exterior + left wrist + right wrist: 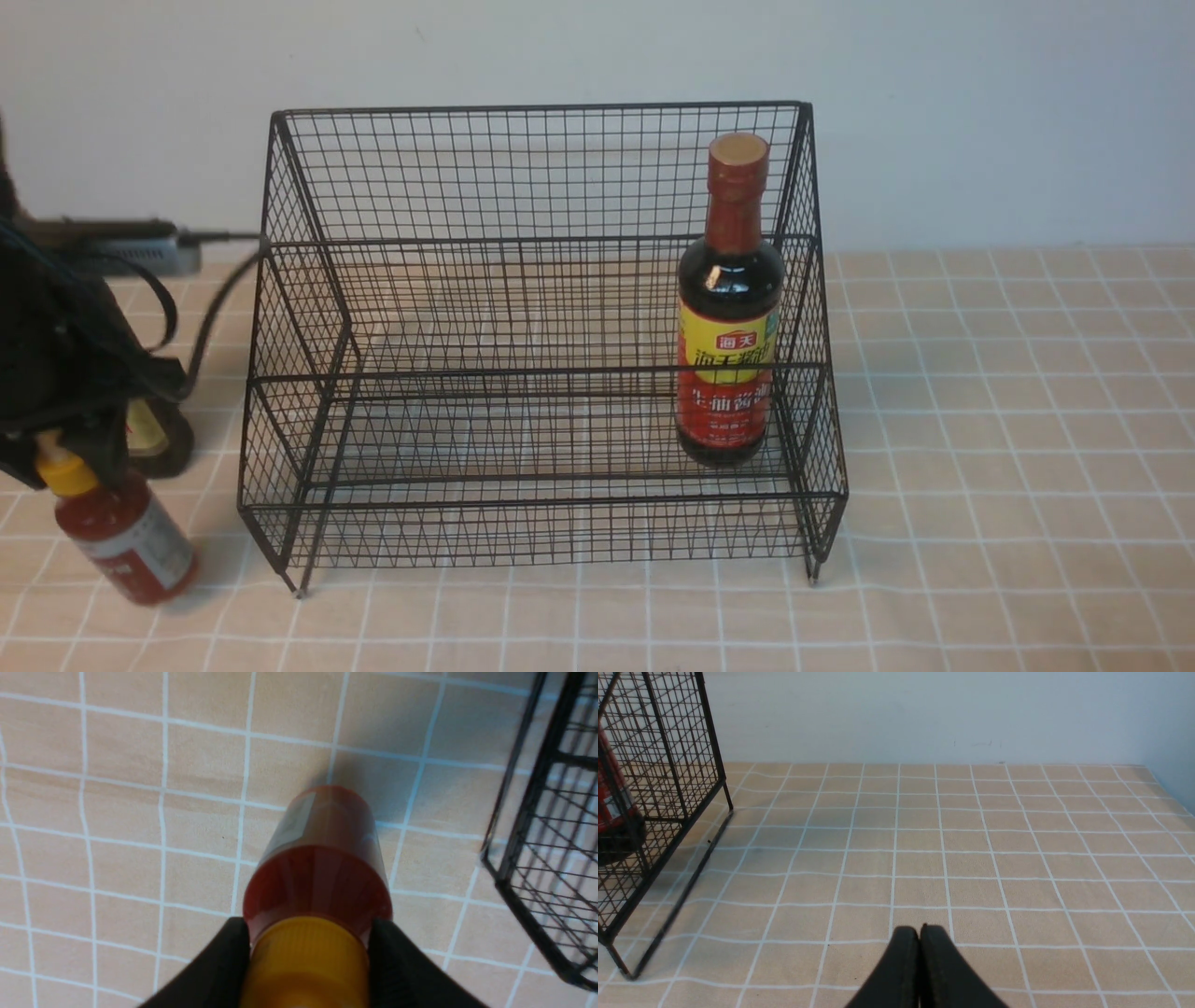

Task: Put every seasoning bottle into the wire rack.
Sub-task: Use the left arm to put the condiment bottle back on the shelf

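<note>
Small red sauce bottle tilted, left of wire rack, yellow cap pinched by left gripper. Tall dark bottle upright inside rack, right end. Right gripper pressed together.

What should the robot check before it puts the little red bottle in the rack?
1. Left tool shut on the small red bottle: ok.
2. Bottle upright: not ok, it is tilted.
3. Bottle lifted clear of the table: cannot tell.
4. Free room in the wire rack beside the tall bottle: ok.
5. Right tool shut and away from the rack: ok.
</note>
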`<state>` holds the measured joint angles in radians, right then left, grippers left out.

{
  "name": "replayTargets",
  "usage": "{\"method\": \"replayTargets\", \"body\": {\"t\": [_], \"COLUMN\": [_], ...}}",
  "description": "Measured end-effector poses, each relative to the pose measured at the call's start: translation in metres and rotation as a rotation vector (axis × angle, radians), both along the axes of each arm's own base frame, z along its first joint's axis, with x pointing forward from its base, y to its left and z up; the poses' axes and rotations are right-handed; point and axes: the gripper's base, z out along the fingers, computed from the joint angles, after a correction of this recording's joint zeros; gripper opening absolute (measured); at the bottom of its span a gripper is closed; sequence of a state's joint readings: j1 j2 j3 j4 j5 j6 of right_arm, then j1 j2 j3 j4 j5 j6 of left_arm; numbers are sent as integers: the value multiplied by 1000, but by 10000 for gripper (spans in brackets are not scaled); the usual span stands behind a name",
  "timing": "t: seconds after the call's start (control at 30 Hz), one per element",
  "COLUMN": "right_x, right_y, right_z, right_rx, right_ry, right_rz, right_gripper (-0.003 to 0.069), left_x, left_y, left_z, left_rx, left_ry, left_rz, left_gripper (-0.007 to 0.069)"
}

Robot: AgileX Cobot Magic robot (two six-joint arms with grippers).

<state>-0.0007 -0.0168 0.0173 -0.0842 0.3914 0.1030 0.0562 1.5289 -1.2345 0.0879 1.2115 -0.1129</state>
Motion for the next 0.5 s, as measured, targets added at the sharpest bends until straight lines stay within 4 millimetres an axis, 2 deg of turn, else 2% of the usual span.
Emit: {"method": "replayTargets", "body": {"t": [0.1, 0.13, 0.17, 0.2, 0.23, 0.4, 0.5], "right_x": [0, 0, 0, 0, 0, 0, 0], "right_y": [0, 0, 0, 0, 0, 0, 0], "right_z": [0, 0, 0, 0, 0, 0, 0], "right_rx": [0, 0, 0, 0, 0, 0, 0], "right_ry": [0, 0, 0, 0, 0, 0, 0], "right_rz": [0, 0, 0, 0, 0, 0, 0], "right_gripper": [-13, -13, -13, -13, -13, -13, -13], "left_x": [-19, -19, -27, -31, -40, -62, -68], "left_y": [-4, -4, -6, -6, -8, -16, -23], "left_z": [29, 30, 44, 50, 68, 121, 139], "left_rx": [-28, -31, -42, -46, -60, -125, -191], "left_ry": [-92, -93, -138, -158, -220, -414, -480], "left_rz": [6, 7, 8, 8, 8, -2, -15], "left_gripper": [287, 287, 287, 287, 287, 287, 287]}}
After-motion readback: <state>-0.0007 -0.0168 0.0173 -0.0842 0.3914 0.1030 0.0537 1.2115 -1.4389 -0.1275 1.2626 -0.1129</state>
